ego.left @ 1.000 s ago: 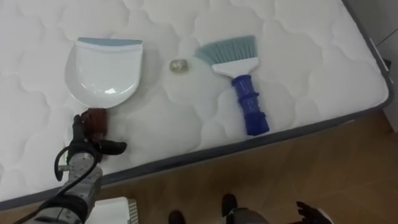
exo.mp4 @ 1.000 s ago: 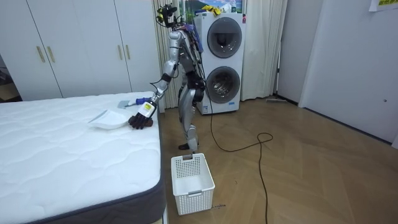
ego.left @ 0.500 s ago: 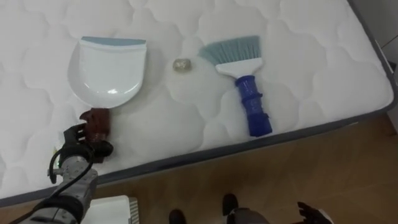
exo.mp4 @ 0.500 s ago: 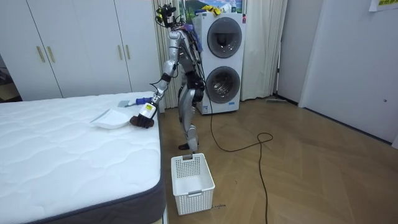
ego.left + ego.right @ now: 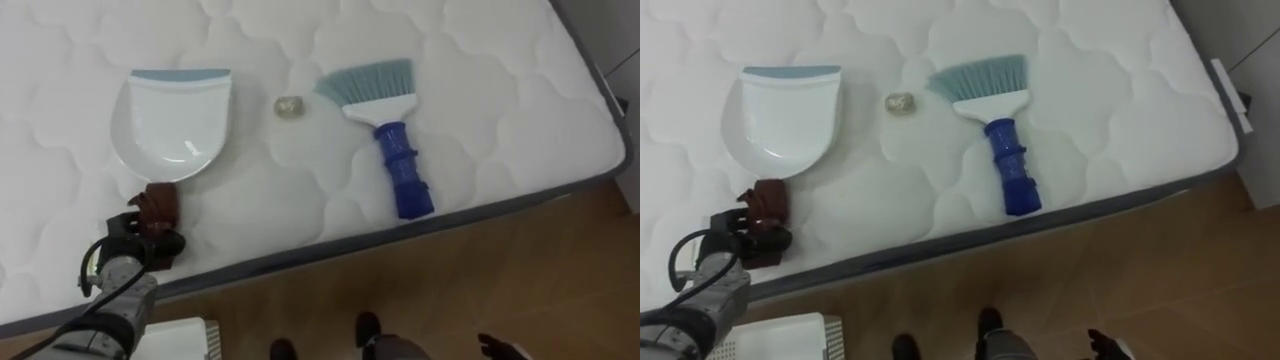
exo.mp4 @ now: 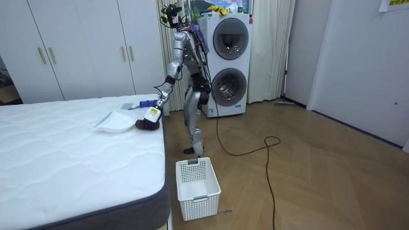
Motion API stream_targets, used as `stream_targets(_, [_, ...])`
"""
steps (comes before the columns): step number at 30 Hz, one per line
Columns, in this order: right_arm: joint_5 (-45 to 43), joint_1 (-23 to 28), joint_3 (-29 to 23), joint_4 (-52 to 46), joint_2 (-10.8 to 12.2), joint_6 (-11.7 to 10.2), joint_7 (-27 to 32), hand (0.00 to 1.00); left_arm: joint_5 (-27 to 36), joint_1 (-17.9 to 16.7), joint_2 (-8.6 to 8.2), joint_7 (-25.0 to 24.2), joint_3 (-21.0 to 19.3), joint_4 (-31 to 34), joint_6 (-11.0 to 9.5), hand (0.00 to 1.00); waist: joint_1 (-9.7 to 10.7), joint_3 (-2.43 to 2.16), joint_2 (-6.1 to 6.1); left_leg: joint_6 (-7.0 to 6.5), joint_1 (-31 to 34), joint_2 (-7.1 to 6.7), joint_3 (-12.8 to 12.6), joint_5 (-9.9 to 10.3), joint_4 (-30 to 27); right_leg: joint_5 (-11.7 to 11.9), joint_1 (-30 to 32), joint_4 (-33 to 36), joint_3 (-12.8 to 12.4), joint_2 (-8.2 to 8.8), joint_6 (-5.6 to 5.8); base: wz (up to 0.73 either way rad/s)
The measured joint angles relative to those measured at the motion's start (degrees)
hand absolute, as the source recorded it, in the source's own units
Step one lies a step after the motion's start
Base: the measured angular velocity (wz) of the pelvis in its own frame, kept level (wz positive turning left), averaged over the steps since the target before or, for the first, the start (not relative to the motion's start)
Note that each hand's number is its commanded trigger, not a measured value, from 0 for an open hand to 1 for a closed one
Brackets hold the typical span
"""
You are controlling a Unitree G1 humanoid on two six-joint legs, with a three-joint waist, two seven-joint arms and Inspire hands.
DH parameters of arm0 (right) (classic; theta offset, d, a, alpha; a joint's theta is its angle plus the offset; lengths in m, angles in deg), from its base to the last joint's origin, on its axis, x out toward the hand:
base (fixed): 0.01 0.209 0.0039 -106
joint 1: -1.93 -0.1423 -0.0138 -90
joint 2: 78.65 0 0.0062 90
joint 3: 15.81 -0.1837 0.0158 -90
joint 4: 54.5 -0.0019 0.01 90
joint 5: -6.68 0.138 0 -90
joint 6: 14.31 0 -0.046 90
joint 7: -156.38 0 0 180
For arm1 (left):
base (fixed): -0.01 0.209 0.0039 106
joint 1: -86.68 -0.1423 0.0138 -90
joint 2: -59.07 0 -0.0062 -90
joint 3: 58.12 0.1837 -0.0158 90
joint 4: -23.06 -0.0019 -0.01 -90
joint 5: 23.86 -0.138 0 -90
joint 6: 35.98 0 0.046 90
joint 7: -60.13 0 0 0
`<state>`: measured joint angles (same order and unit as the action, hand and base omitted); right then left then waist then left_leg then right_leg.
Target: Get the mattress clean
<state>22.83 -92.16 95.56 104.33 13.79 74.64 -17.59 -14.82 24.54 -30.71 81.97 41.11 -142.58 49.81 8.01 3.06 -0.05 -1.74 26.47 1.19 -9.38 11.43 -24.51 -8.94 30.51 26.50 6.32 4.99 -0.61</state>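
Up on the white bed (image 5: 480,90), with a white basket (image 6: 197,185) on the floor by its corner, the dustpan (image 5: 170,125) and brush (image 5: 390,130) lie apart with bare mattress beyond them. A small crumpled scrap (image 5: 290,105) sits between them. The left hand (image 5: 140,245), at the near edge, has its fingers curled round the dustpan's brown handle (image 5: 157,205).

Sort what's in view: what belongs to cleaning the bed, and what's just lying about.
For the job:
- dustpan, handle in the left hand
- blue brush
- small scrap between them
- bed

Lying about:
- white basket on the floor
- stacked washing machines
- wardrobe
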Motion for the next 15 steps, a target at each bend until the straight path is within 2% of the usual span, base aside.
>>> stream_targets(5, [-0.2,1.0,0.0,0.1,0.0,1.2,0.1,0.00,0.0,0.1,0.34,0.0,0.0,0.0,0.1,1.00,0.0,-0.01,-0.05,-0.05,0.2,-0.08,0.0,0.0,0.8,0.2,0.3,0.0,0.2,0.00,0.05,0.00])
stream_targets(9, [-0.2,1.0,0.0,0.2,-0.1,1.3,0.4,0.00,-0.3,0.2,0.51,0.0,0.1,0.0,0.0,1.00,0.0,-0.02,-0.02,-0.05,0.4,-0.06,0.0,0.0,0.8,0.2,0.4,0.1,0.3,0.01,0.05,0.00])
stream_targets(15, [1.6,0.8,-0.1,-0.3,-0.1,1.3,0.4,0.00,-5.2,0.5,1.22,0.0,0.4,-0.4,0.3,1.00,-0.1,-0.06,0.02,-0.05,0.4,0.03,-0.1,0.0,0.6,0.2,0.5,0.1,0.1,-0.06,0.05,0.00])
